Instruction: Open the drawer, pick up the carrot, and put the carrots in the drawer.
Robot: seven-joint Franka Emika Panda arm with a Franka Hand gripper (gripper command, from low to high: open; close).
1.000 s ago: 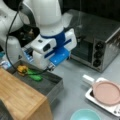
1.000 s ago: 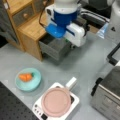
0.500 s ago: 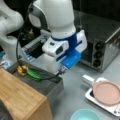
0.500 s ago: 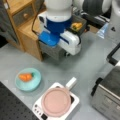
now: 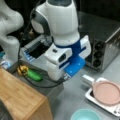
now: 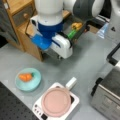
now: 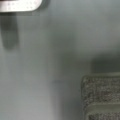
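Note:
The carrot [image 6: 25, 77], small and bright orange, lies on a teal plate [image 6: 35, 86] at a front view's lower left. The drawer [image 5: 37, 51] stands open behind the arm, its dark interior showing. My gripper [image 6: 59, 57] hangs over the grey table between the drawer and the plate, pointing down, with the carrot well below and to the left of it. In a front view the gripper's white and blue body [image 5: 63, 77] fills the middle. Its fingers do not appear in the wrist view, which shows mostly bare table.
A green vegetable [image 5: 33, 75] and a yellow item [image 5: 22, 70] lie in the drawer. The wooden board [image 5: 20, 100] is at lower left, the toaster oven [image 5: 107, 45] at right. A pink pan [image 6: 56, 101] rests on a white base.
The arm has swung away from the drawer, toward the middle of the table and closer to the plate with the carrot. The carrot has not moved.

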